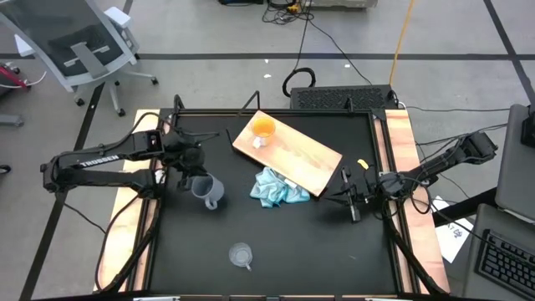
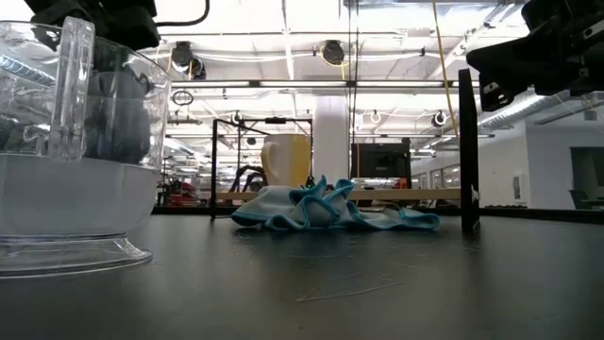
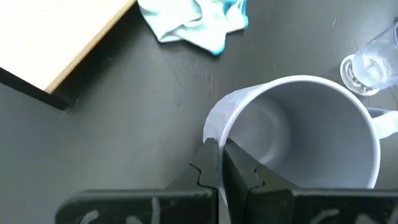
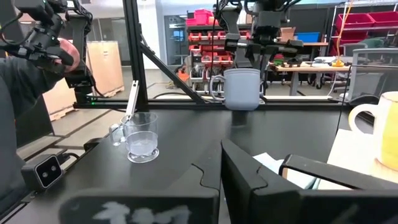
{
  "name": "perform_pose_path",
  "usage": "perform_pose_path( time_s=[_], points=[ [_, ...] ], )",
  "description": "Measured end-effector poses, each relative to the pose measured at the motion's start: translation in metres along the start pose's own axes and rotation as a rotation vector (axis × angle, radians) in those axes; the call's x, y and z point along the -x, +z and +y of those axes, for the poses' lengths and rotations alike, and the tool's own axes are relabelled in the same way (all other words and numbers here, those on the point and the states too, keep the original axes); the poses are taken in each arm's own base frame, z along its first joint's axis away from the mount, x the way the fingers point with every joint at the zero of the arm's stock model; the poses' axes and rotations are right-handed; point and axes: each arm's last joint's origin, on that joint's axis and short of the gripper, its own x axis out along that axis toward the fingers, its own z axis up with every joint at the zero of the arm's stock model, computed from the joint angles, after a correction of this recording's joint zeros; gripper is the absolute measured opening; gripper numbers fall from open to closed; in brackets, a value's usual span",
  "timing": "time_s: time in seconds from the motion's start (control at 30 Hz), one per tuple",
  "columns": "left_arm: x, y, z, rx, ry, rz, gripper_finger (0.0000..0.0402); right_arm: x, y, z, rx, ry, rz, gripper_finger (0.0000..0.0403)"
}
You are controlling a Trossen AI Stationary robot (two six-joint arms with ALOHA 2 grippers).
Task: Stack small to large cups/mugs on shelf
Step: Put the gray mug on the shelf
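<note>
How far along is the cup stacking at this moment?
Done: the orange mug stands on the shelf. In hand: the left gripper has its fingers pinched on the rim of the grey-blue mug, which the right wrist view shows lifted off the table. Left: the clear cup sits untouched near the table's front edge. The right gripper waits at the right side.

Mug [image 1: 262, 129] on shelf [image 1: 297, 155]; cloth [image 1: 278, 189] beside it; cup [image 1: 242, 254] well apart.
</note>
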Motion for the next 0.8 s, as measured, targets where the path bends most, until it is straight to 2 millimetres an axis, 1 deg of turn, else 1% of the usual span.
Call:
perform_pose_path(
  time_s=[0.47, 0.63, 0.7, 0.8],
  points=[
    [0.000, 0.002, 0.001, -0.005, 0.019, -0.017, 0.0003, 0.000, 0.001, 0.000, -0.001, 0.000, -0.005, 0.0000],
    [0.000, 0.018, 0.006, 0.000, 0.131, -0.158, 0.0003, 0.000, 0.001, 0.000, -0.001, 0.001, -0.006, 0.0000],
    [0.000, 0.024, 0.006, -0.014, 0.129, -0.213, 0.0003, 0.000, 0.001, 0.000, -0.001, 0.001, -0.006, 0.0000],
    [-0.006, 0.032, 0.009, -0.037, 0.100, -0.250, 0.0003, 0.000, 0.001, 0.000, -0.001, 0.001, -0.006, 0.0000]
  ],
)
